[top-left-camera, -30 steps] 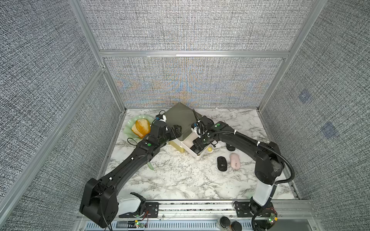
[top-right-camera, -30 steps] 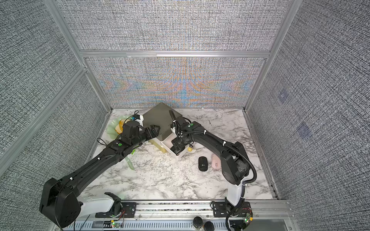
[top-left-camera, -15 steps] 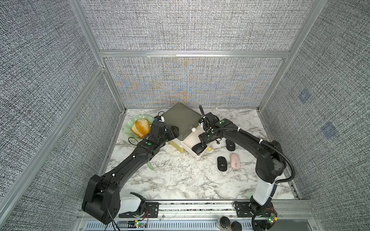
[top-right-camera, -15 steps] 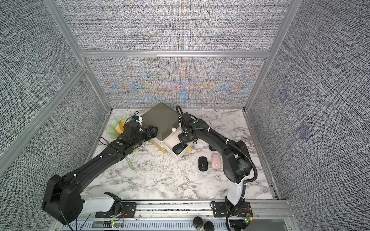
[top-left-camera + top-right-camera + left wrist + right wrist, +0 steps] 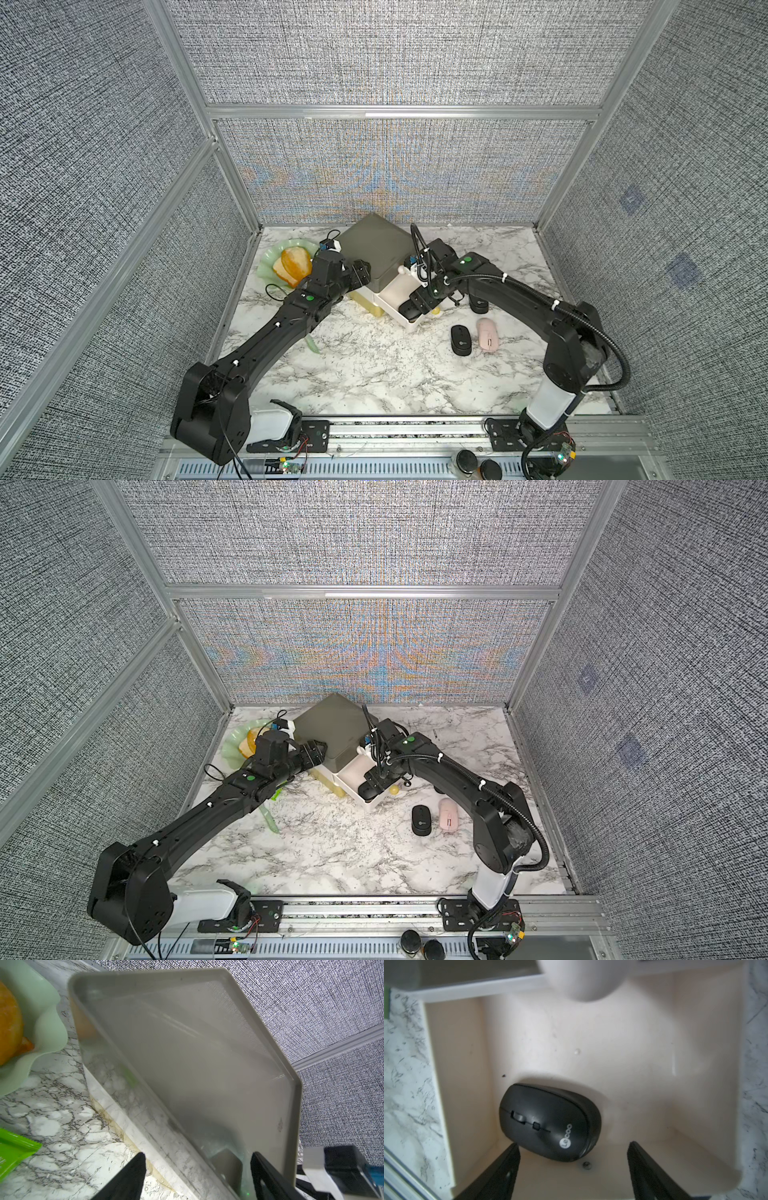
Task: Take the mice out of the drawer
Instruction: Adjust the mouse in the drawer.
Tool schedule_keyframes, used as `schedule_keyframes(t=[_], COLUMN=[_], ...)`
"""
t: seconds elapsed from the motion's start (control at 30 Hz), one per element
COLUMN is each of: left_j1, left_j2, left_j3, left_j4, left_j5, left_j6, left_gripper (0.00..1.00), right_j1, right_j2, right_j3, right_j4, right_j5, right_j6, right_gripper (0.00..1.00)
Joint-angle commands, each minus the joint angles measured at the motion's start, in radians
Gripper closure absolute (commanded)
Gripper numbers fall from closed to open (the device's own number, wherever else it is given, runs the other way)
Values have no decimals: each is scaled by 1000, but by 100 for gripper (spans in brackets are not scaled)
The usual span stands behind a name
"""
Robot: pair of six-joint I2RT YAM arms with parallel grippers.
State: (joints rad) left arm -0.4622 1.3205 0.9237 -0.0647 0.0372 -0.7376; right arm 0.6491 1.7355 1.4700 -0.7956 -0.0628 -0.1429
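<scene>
The white drawer (image 5: 409,326) stands pulled out of the grey-lidded cabinet (image 5: 374,245). One black mouse (image 5: 550,1122) lies in the drawer's front corner. My right gripper (image 5: 573,1146) hovers open just over the mouse's rear, in both top views (image 5: 415,307) (image 5: 370,789). On the marble lie a black mouse (image 5: 460,340) and a pink mouse (image 5: 487,334). Another black mouse (image 5: 478,306) lies half hidden behind the right arm. My left gripper (image 5: 196,1153) has a finger on either side of the cabinet's near corner (image 5: 360,272).
A green plate (image 5: 270,262) with bread (image 5: 295,262) sits at the back left beside the cabinet. A green packet (image 5: 12,1147) lies by the left arm. A small yellow ball (image 5: 434,311) rests by the drawer's front. A yellow lower drawer (image 5: 370,305) juts out slightly.
My left jaws have narrowed onto the cabinet's corner. My right gripper has shifted a little towards the drawer's front, still open.
</scene>
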Motion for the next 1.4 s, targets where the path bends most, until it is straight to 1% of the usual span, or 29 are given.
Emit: schedule_keyframes(t=[0.0, 0.17, 0.33, 0.57, 0.67, 0.77, 0.97, 1.13, 1.3, 1.37], left_j1=[3, 6, 20, 37, 37, 40, 40, 40, 40, 40], left_j2=[11, 37, 65, 87, 96, 98, 102, 92, 97, 100], left_j3=[6, 19, 30, 40, 45, 46, 60, 55, 55, 56], left_j4=[41, 55, 58, 75, 74, 82, 57, 57, 55, 57], left_j5=[28, 59, 65, 78, 81, 87, 88, 84, 79, 81], left_j6=[0, 0, 4, 9, 4, 1, -9, -16, -17, -19], left_gripper=[19, 21, 23, 29, 30, 31, 31, 31, 31, 31], right_j1=[2, -1, -7, -15, -16, -19, -33, -40, -54, -71], right_j2=[-9, 22, 36, 54, 77, 79, 99, 113, 76, 60], right_j3=[0, 18, 21, 8, 21, 1, -6, 35, 40, 49], right_j4=[25, 23, 32, 33, 28, 56, 112, 138, 158, 131], right_j5=[-33, -81, -144, -142, -137, -122, -48, 24, 9, -60], right_j6=[-133, -235, -289, -349, -351, -360, -357, -315, -293, -295], right_gripper=[20, 20, 20, 20, 20, 20, 20, 20, 20, 20])
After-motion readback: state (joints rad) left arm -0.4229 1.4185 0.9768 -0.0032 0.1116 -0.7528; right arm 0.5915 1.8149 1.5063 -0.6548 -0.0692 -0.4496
